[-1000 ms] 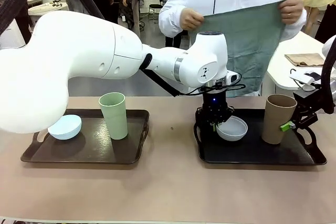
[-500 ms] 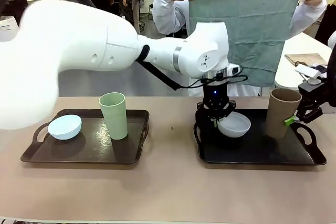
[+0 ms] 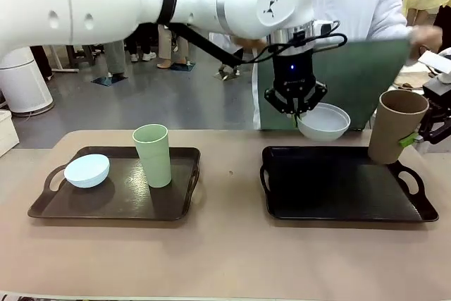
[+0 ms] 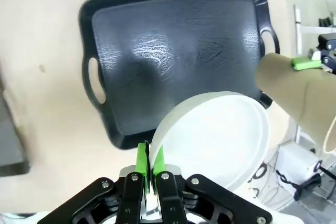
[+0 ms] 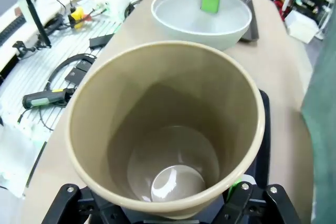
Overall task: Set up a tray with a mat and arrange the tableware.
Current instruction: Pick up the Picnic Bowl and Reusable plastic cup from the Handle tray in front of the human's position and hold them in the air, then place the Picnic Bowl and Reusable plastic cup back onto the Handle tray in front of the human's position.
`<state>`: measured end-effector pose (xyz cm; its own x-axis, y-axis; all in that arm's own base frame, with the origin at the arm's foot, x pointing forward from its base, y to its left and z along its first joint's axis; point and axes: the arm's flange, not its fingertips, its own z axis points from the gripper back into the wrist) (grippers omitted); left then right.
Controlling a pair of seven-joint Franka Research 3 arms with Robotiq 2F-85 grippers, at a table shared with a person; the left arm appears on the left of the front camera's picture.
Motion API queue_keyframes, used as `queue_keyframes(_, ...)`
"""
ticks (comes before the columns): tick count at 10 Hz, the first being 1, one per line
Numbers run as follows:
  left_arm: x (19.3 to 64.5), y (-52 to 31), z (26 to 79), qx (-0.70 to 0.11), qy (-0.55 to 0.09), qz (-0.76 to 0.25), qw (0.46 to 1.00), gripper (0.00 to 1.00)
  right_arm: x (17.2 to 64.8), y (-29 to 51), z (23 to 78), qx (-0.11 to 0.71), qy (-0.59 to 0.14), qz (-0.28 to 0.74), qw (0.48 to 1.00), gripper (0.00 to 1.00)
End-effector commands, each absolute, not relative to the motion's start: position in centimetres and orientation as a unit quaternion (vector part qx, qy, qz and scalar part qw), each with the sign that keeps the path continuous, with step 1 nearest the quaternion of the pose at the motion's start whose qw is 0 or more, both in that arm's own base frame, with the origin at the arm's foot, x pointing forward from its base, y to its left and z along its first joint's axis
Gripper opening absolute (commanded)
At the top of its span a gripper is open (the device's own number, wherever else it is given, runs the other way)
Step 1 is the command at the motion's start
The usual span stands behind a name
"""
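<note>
My left gripper (image 3: 298,109) reaches across the table and is shut on the rim of the greyish white bowl (image 3: 324,123), which hangs in the air above the far edge of the bare black tray (image 3: 338,202). In the left wrist view the green pads (image 4: 143,158) pinch that bowl's (image 4: 215,135) rim over the tray (image 4: 173,45). My right gripper (image 3: 403,140) is shut on the brown tumbler (image 3: 394,128), held tilted above the tray's right handle. The tumbler (image 5: 168,129) stands between that gripper's fingers. Behind the tray a person holds the green mat (image 3: 366,68) spread out.
A brown tray (image 3: 113,206) at the left carries the pale blue bowl (image 3: 87,170) and the pale green tumbler (image 3: 153,154). Bare tabletop lies between the two trays and along the near edge. A side table with cables stands to the right.
Both arms have risen: the bowl and the brown tumbler left the black tray and now hang above it. The person has brought the mat lower, behind the tray.
</note>
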<state>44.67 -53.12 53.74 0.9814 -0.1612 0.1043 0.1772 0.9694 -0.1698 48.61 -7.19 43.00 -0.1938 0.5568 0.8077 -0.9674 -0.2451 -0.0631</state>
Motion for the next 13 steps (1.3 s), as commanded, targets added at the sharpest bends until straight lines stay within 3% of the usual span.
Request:
queue_keyframes(1,43.6,-52.6,53.2,-0.071,-0.046,-0.07,0.994,0.0,46.8,-7.1,43.5,0.348,-0.313,0.714,0.52,0.81)
queue_keyframes(4,44.7,-53.1,53.7,-0.09,-0.045,-0.085,0.991,0.0,44.6,-6.8,45.5,0.347,-0.332,0.73,0.487,0.81)
queue_keyframes(5,44.7,-53.1,53.7,-0.09,-0.045,-0.085,0.991,0.0,46.4,-7.3,44.9,0.352,-0.315,0.716,0.514,0.81)
queue_keyframes(13,44.7,-53.1,53.7,-0.09,-0.045,-0.085,0.991,0.0,46.4,-7.3,44.9,0.352,-0.315,0.716,0.514,0.81)
